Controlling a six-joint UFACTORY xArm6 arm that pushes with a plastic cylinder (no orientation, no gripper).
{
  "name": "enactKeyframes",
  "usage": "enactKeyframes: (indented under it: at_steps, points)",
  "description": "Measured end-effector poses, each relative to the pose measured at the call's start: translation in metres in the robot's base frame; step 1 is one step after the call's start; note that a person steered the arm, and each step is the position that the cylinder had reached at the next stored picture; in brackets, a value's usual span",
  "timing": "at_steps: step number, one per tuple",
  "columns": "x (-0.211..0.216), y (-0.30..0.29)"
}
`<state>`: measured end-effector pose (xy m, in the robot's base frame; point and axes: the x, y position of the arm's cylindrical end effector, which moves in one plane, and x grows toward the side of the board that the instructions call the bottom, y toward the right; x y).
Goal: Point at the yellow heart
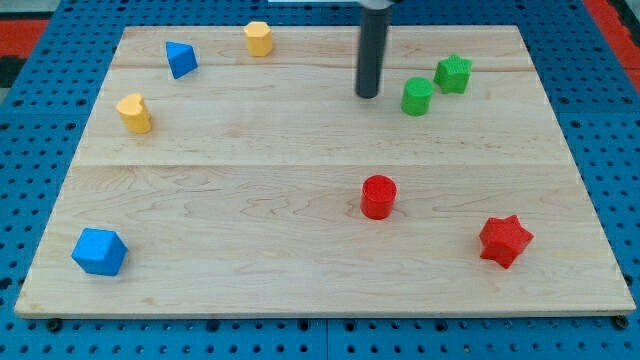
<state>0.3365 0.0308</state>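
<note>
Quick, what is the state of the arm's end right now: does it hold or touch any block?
My tip: no pincer, holds nothing, touches no block; it stands just left of the green cylinder, far from the yellow heart.

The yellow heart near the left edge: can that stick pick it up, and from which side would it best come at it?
No gripping: my tip only pushes or points. The yellow heart stands apart near the view's left edge, my tip far to its right beside the green cylinder. I would probably approach its right side, passing below the yellow hexagon block and blue triangle block.
</note>
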Motion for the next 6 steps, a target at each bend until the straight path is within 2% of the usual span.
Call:
enactKeyframes:
  at_steps: [3, 4, 6]
  points:
    - [0.053, -0.183]
    - [0.034, -0.239]
    - [0.068, -0.249]
